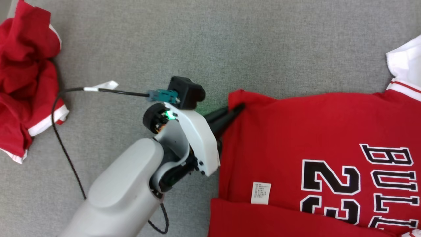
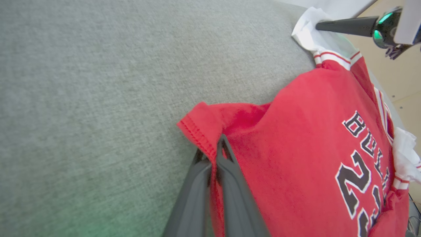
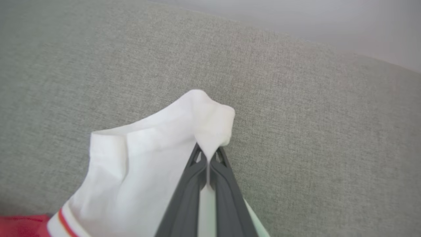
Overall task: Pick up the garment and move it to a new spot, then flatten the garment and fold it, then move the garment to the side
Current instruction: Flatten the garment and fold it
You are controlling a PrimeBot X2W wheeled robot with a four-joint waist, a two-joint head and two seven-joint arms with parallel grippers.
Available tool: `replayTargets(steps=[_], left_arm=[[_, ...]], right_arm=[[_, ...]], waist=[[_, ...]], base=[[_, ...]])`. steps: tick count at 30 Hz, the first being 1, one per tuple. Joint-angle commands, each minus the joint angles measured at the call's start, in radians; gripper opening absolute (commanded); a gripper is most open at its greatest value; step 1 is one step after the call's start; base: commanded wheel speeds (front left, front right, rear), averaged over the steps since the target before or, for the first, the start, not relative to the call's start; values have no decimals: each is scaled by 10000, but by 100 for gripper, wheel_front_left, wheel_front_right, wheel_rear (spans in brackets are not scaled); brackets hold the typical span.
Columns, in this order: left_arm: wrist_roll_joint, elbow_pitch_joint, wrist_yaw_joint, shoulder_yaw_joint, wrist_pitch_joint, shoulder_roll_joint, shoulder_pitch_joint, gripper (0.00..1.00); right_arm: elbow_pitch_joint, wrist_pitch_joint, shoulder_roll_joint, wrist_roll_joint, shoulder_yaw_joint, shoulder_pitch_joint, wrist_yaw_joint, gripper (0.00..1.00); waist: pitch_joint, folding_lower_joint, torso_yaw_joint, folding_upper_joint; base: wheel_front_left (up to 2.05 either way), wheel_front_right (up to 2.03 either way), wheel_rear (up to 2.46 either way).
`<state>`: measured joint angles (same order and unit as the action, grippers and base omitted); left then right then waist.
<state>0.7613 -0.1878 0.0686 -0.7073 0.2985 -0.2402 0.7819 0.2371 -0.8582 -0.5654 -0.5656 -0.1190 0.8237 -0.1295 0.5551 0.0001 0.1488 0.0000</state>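
The garment (image 1: 296,138) is a red jersey with black-and-white lettering and white sleeves, lying spread on the grey cloth surface at the right of the head view. My left gripper (image 1: 238,108) is shut on its upper left hemmed corner. In the left wrist view that gripper (image 2: 218,144) pinches the red hem of the garment (image 2: 306,125). My right gripper (image 2: 319,26) reaches the white sleeve at the top right of that view. The right wrist view has my right gripper (image 3: 208,154) shut on the tip of the white sleeve (image 3: 148,158).
A second red and white garment (image 1: 26,75) lies crumpled at the far left. A black cable (image 1: 65,138) loops from my left wrist across the grey surface (image 1: 230,39). Beige floor (image 2: 394,75) lies beyond the surface's edge on the right-arm side.
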Motion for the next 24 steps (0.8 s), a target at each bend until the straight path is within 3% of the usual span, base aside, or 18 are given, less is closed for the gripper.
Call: replayTargets(steps=[1, 8, 12, 17, 24], left_arm=[[-60, -57, -82, 141, -147, -20, 172, 0], [-16, -258, -314, 653, -821, -144, 217, 0], [12, -208, -451, 875, -1059, -290, 45, 0], [23, 72, -589, 891, -1361, -476, -624, 0], [314, 1363, -1094, 901, -1722, -818, -2496, 0]], right_arm=[[25, 212, -20, -37, 86, 238, -11, 0], [399, 1797, 14, 298, 315, 792, -10, 0], [601, 2180, 128, 49, 366, 714, -10, 0], [344, 2901, -36, -492, 196, -523, -10, 0], [-774, 3778, -528, -1580, 475, -3483, -10, 0]], waist=[[-92, -1, -18, 0], [-624, -1, -153, 0], [-980, -1, -362, 0], [-1576, -1, -664, 0], [-2342, -1, -1041, 0]], base=[[0, 0, 0], [0, 0, 0], [0, 0, 0], [0, 0, 0], [0, 0, 0]])
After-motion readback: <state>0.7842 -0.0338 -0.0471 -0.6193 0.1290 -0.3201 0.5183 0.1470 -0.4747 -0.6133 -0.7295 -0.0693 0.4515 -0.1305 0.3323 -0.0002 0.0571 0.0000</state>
